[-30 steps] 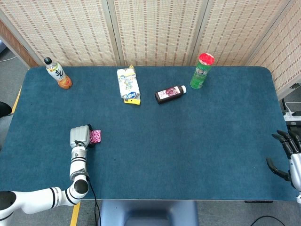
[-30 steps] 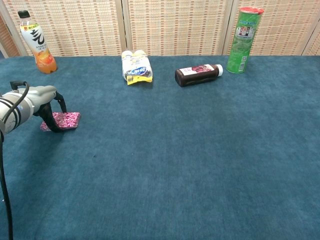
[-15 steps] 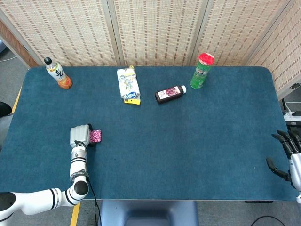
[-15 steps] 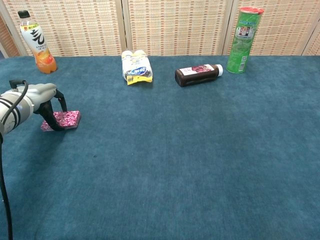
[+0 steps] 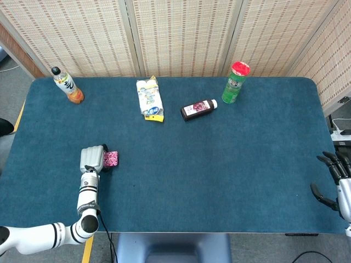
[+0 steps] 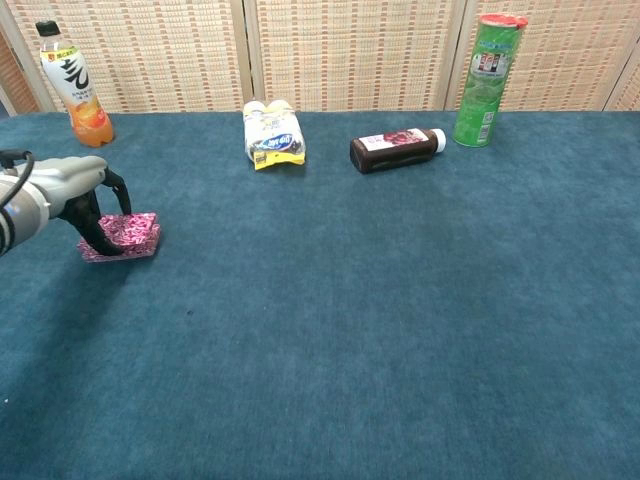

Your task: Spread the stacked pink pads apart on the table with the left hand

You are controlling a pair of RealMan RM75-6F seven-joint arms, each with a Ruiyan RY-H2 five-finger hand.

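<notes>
Currently, left hand (image 6: 75, 195): dark fingers (image 6: 97, 222) curled down, pinching the upper pink pad (image 6: 128, 234).
Pads: stacked near the counter's (image 5: 219, 164) left edge.
Risk: whole stack may slide together, unseparated.

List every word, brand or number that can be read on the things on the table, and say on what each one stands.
Orange drink bottle: one large dark character on a white label, not readable.
Yellow and white packet: blue label, print blurred.
Dark bottle lying on its side: label too small.
Green can: print too small.
Pink pads: pattern only, no text.
</notes>
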